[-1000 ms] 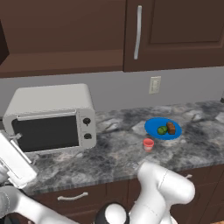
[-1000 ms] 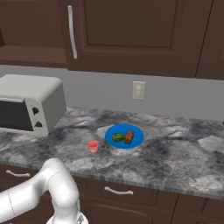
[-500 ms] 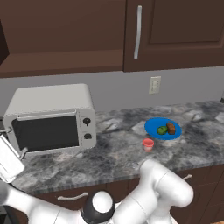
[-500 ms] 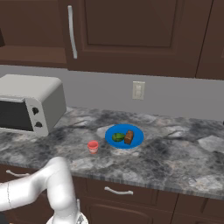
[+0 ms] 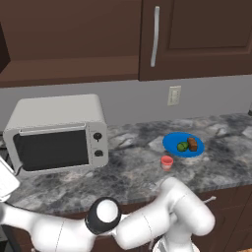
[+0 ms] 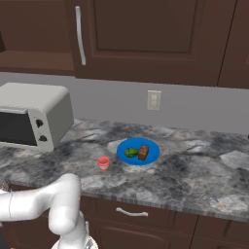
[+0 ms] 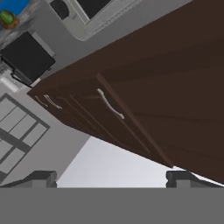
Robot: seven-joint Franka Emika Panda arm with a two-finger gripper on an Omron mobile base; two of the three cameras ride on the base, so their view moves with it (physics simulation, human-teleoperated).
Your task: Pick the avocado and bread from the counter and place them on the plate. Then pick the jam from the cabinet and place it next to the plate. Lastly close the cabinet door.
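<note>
The pincer [image 7: 111, 178] stands with its jaws spread wide and nothing between them. In the hand view, a broad dark brown panel [image 7: 175, 78] lies directly ahead of it, and next to that are upper cabinet doors with a curved silver handle [image 7: 109, 104]. You cannot tell from this view whether the panel is the cabinet door.

Over the last second the arm has swung lower and further to the robot's left, carrying the pincer away from the plate [image 5: 172, 142]. The plate is now well apart from it, far along the counter [image 5: 133, 172] and beyond the microwave [image 5: 56, 133].

On the plate, the avocado [image 5: 182, 146] and the bread [image 5: 192, 143] lie side by side. The jam jar [image 5: 167, 162] stands on the counter just beside the plate. None of these has shifted.

Treat the placing steps as complete; only the door closure looks outstanding. A dark edge [image 5: 2, 49] at the far upper left may be the open door. Confirm this before you push.
</note>
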